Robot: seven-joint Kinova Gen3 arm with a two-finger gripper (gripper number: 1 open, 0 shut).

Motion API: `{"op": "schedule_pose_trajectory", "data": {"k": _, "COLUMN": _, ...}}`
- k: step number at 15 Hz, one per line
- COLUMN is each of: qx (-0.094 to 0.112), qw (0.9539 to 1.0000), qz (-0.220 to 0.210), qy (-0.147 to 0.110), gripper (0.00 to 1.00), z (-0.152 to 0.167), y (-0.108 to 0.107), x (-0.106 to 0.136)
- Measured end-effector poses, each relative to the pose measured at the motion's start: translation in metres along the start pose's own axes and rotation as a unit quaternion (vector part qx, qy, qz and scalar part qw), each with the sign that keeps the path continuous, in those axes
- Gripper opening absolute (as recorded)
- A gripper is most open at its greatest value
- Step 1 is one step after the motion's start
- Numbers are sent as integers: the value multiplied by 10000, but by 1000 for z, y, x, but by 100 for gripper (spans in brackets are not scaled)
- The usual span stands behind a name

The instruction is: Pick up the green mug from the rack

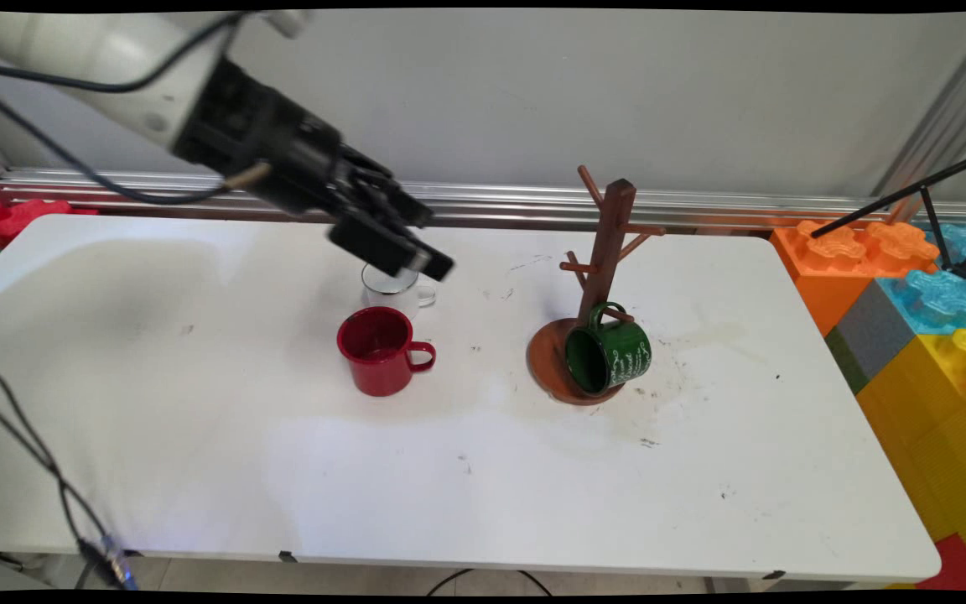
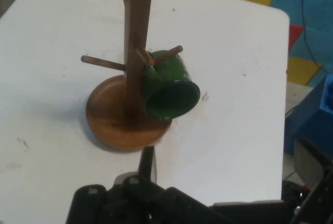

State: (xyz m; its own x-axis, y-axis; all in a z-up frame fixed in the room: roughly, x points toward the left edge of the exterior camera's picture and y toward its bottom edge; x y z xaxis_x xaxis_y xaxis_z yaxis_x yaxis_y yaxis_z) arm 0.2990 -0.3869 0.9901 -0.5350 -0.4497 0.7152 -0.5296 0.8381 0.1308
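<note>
White tabletop (image 1: pixel 198 436) carries, from the left, a red mug (image 1: pixel 378 361) just in front of a clear glass cup (image 1: pixel 395 289); the tool (image 1: pixel 399 247) hovers over the glass, its fingers apart; further right, a green mug (image 1: pixel 613 352) hangs on a wooden mug tree (image 1: pixel 605 252)

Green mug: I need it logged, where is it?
Main view, right of centre: the green mug hangs on the wooden mug tree's lowest peg, over its base.
</note>
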Motion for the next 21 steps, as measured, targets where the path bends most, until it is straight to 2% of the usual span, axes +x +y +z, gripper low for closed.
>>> {"op": "schedule_pose_trajectory", "data": {"k": 5, "qx": 138, "qw": 9991, "qz": -187, "qy": -368, "gripper": 100, "z": 60, "y": 12, "x": 25}}
{"op": "schedule_pose_trajectory", "data": {"k": 11, "qx": 255, "qw": 9960, "qz": -490, "qy": -697, "gripper": 100, "z": 129, "y": 22, "x": 29}}
{"op": "schedule_pose_trajectory", "data": {"k": 17, "qx": 311, "qw": 9944, "qz": -658, "qy": -769, "gripper": 100, "z": 188, "y": 27, "x": 16}}
{"op": "schedule_pose_trajectory", "data": {"k": 21, "qx": 252, "qw": 9951, "qz": -676, "qy": -683, "gripper": 100, "z": 217, "y": 30, "x": 4}}
